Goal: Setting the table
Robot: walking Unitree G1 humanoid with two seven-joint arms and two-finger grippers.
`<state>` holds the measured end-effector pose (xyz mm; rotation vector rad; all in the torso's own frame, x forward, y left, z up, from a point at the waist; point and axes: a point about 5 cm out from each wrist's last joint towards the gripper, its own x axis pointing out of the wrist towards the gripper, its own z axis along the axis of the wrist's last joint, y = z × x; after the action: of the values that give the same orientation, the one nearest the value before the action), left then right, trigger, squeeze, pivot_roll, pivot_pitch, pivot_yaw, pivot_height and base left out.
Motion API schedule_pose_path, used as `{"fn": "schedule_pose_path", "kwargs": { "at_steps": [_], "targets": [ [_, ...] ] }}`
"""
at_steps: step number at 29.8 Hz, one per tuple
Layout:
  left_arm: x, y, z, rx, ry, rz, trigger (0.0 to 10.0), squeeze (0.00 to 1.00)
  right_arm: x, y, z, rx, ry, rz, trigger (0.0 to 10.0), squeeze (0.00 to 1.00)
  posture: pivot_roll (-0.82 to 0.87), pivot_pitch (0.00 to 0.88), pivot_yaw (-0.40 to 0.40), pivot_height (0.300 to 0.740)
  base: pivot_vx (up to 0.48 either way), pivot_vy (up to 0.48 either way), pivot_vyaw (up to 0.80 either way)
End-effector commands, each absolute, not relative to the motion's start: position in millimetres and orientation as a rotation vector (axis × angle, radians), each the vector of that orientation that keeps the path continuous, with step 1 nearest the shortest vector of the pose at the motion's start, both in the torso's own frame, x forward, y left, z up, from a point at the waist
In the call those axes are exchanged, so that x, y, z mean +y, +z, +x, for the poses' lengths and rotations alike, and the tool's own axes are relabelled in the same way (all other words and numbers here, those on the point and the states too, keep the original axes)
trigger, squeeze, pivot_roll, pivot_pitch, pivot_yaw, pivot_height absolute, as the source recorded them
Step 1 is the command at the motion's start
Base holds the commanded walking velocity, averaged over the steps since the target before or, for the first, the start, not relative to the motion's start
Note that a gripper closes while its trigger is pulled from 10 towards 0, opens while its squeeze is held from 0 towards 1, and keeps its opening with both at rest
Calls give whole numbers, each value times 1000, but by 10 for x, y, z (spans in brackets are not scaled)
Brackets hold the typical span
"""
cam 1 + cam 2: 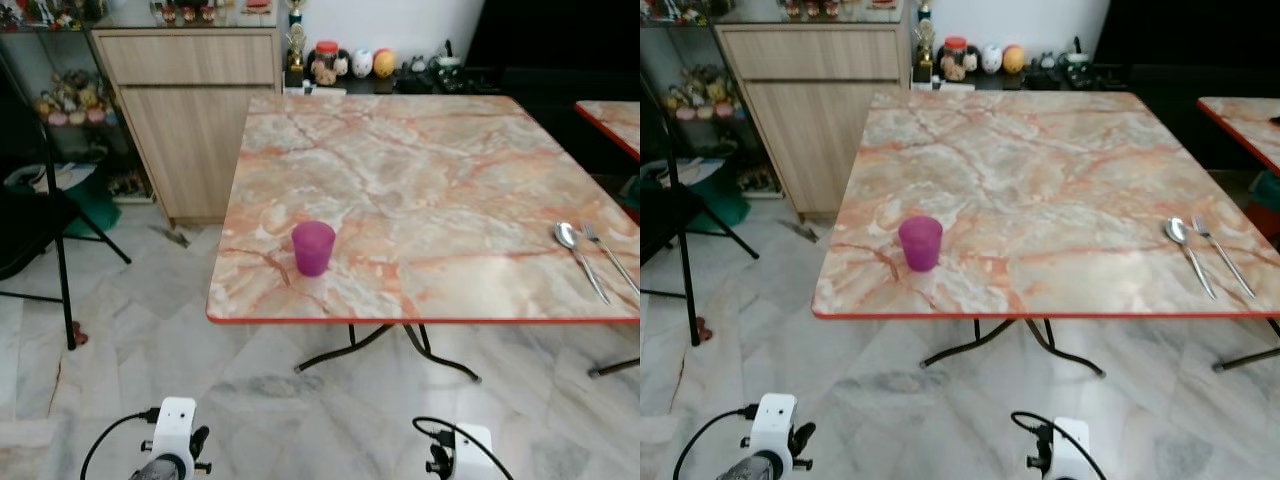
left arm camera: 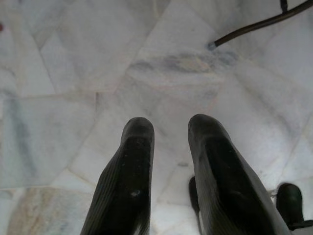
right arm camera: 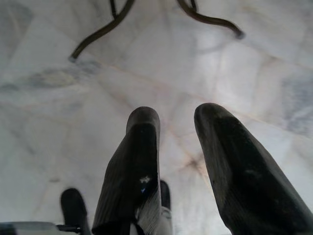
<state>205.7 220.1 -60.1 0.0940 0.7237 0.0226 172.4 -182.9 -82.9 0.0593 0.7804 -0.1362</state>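
Note:
A magenta plastic cup [image 1: 313,247] stands upright near the front left corner of the marble-patterned table [image 1: 420,170]. A spoon [image 1: 577,253] and a fork [image 1: 610,255] lie side by side at the table's front right edge. Both arms hang low in front of the table, their wrists at the bottom of the eye views. The left gripper [image 2: 168,128] points down at the floor, open, with nothing between its fingers. My right gripper [image 3: 176,117] hangs open over the floor as well, and holds nothing.
The table has a red rim and black curved legs [image 1: 400,350] on a white marble floor. A wooden cabinet [image 1: 190,110] stands at the back left, a black folding chair [image 1: 60,250] at the left. A second table's corner [image 1: 610,120] shows at the right.

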Motion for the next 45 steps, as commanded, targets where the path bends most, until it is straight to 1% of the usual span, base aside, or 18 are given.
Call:
{"fn": "schedule_pose_path", "kwargs": {
  "at_steps": [1, 22, 41, 45],
  "targets": [
    [2177, -604, 2067, 730, 14, 94, 10000, 0, -1878, -842, 1687, 793, -148, 57, 10000, 0, 76, 0, -25, 724, 240, 0, 0],
    [2165, -614, 2049, 730, -3, 110, 10000, 0, -1827, -843, 1698, 795, -127, 52, 10000, 0, 75, 0, -25, 724, 0, 0, 0],
    [2136, -637, 2020, 742, -13, 102, 10000, 0, -1816, -861, 1672, 814, -107, 42, 10000, 0, 79, 0, -29, 724, 0, -294, 0],
    [2143, -638, 2017, 744, -6, 98, 10000, 0, -1835, -865, 1662, 819, -109, 43, 10000, 0, 79, 0, -29, 724, 0, 0, 0]
  ]
}}
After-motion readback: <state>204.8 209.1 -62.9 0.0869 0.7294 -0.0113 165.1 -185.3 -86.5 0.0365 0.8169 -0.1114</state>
